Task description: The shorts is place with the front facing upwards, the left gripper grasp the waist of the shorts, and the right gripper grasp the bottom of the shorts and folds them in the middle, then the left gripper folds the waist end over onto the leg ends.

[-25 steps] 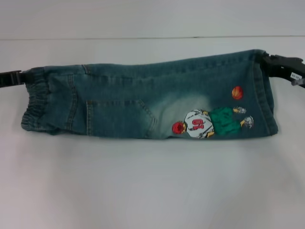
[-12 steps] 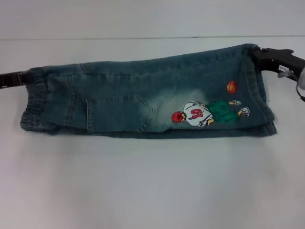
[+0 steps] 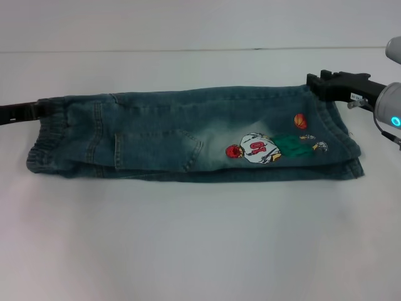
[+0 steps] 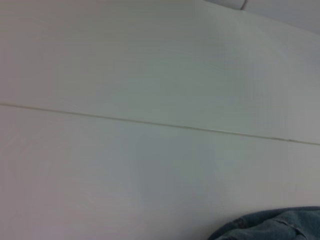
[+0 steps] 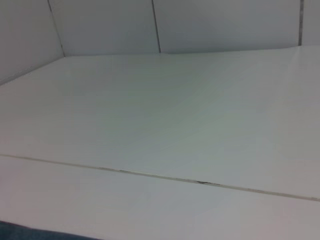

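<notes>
The shorts (image 3: 163, 135) lie across the white table, folded lengthwise, with the ball-player print (image 3: 263, 149) facing up. The gathered waist (image 3: 45, 141) is at the left end. At the right end is the bottom, where the stitched leg ends (image 3: 346, 147) lie. My left gripper (image 3: 37, 110) comes in from the left edge and is starting to open at the far corner of the waist. At the hem's far corner my right gripper (image 3: 314, 85) is opening to let go of the denim, low over the table. A bit of denim (image 4: 272, 225) shows in the left wrist view, and a thin strip of denim (image 5: 20, 233) in the right wrist view.
The white table (image 3: 200, 238) stretches wide in front of the shorts. A thin seam (image 3: 188, 49) crosses it behind them. White wall panels (image 5: 225, 25) rise beyond the table's far side.
Both grippers have come down and toward me with the far edge of the shorts. The raised upper layer now lies flatter on the lower one. The right gripper has also moved left.
</notes>
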{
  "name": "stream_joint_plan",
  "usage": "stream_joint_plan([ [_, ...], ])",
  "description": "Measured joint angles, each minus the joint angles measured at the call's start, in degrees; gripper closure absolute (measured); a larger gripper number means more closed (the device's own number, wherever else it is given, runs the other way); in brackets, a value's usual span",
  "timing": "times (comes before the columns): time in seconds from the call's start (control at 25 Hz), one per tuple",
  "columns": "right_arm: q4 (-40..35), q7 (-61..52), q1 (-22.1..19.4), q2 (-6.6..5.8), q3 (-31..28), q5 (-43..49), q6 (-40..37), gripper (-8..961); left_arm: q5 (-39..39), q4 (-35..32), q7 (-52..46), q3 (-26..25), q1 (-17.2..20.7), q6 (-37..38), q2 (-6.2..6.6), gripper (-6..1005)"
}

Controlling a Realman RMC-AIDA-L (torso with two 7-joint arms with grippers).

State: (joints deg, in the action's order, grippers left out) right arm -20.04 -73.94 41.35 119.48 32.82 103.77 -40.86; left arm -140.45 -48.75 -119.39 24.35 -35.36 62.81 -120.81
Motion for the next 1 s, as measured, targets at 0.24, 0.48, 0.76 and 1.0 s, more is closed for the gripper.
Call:
stream_joint_plan([
  [0.24, 0.0, -0.8, -0.5, -0.21, 0.0, 0.0, 0.1, 629, -0.2, 1.2, 0.0, 0.5, 0.0, -0.4, 0.37, 699],
  [0.48, 0.1, -1.2, -1.3, -0.27, -0.3, 0.0, -1.0, 388, -0.6, 1.3, -0.5, 0.7, 0.1, -1.1, 1.10, 335],
  [0.76, -1.3, -4.6, -3.6, -0.99, -0.6, -0.1, -7.2, 125, -1.5, 0.4, -3.1, 0.0, 0.8, 3.4, 3.22, 206],
  [1.0, -5.9, -9.3, -7.2, -2.88, -0.7, -0.1, -24.9, 98, -1.0, -2.6, -3.4, -4.1, 1.9, 13.2, 4.66, 153],
])
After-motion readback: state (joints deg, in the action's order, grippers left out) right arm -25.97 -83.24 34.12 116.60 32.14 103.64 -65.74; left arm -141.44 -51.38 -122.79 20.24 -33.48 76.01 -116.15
